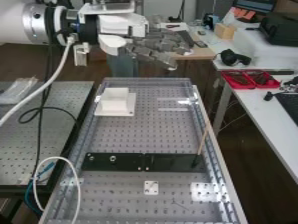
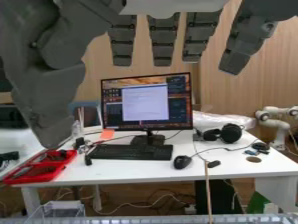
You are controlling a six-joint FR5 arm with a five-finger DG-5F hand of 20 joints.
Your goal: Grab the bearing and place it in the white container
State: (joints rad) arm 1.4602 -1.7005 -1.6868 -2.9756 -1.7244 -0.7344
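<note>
Bench (image 1: 123, 135) bears one white container (image 1: 115, 100) and two black plates (image 1: 174, 162); one empty robot hand (image 1: 151, 46) has straight fingers (image 2: 163, 39).

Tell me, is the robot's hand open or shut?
The hand is open: in the wrist view, its fingers hang straight, with gaps between them.
</note>
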